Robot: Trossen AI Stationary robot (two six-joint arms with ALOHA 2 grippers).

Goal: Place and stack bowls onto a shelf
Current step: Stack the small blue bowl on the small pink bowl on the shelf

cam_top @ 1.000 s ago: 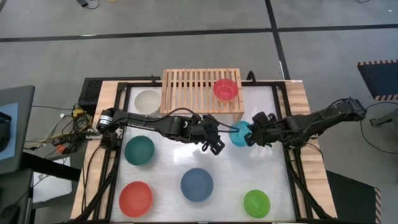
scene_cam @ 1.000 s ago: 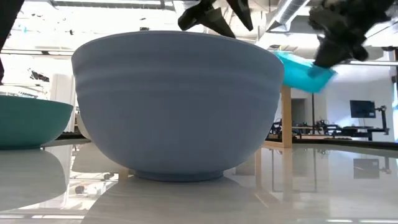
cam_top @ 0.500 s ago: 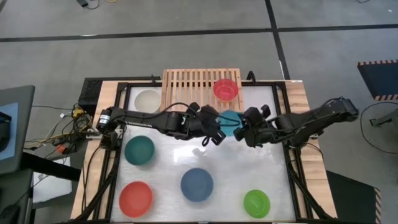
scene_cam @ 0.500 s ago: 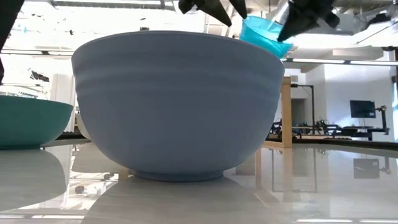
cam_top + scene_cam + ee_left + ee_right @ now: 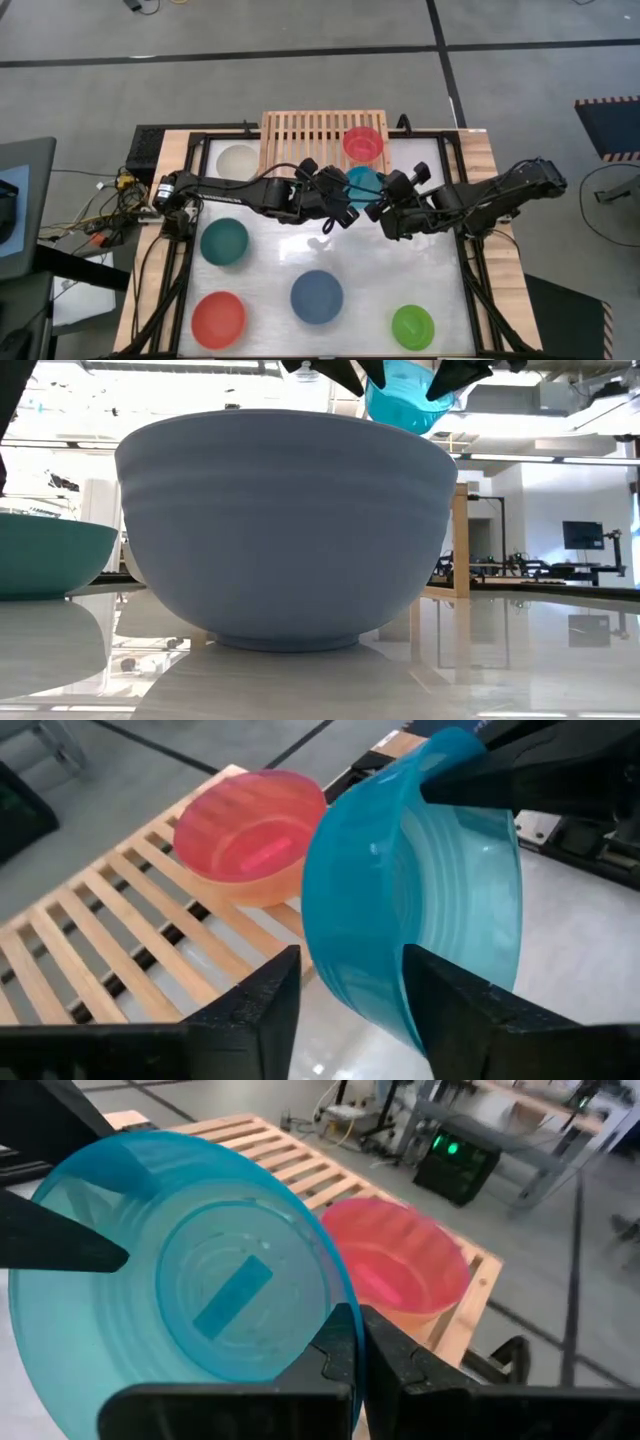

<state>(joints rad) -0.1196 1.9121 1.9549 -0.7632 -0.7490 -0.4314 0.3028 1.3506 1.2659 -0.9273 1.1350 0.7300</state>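
Observation:
The cyan bowl (image 5: pixel 363 183) hangs in the air just in front of the wooden shelf (image 5: pixel 300 140), between both grippers. My right gripper (image 5: pixel 358 1342) is shut on it, coming from the right. My left gripper (image 5: pixel 352 1010) is open, with one finger on each side of the bowl's opposite wall (image 5: pixel 350 970); I cannot tell whether it touches. A pink bowl (image 5: pixel 362 143) stands on the shelf's right end. White (image 5: pixel 238 162), teal (image 5: pixel 224 241), dark blue (image 5: pixel 317 296), red (image 5: pixel 218 318) and green (image 5: pixel 412 326) bowls stand on the table. No yellow bowl shows. My right gripper pinches the cyan bowl's rim (image 5: pixel 335 1305) on the side facing the table's right, one finger inside the bowl and one outside. The fingers reach in from the table's right. The bowl is lifted clear of the table and tilted.
The shelf's slatted top is bare left of the pink bowl (image 5: pixel 250 835). In the low view the dark blue bowl (image 5: pixel 285 530) fills the foreground and the teal bowl (image 5: pixel 45 555) sits at its left. A black frame rims the white table top (image 5: pixel 270 255).
My right gripper has carried the cyan bowl up and toward the table's left and far edge, from right of the shelf's corner to my left gripper. The bowl has turned in the hold. My left gripper has shifted slightly toward the shelf, and its fingers now straddle the bowl's wall.

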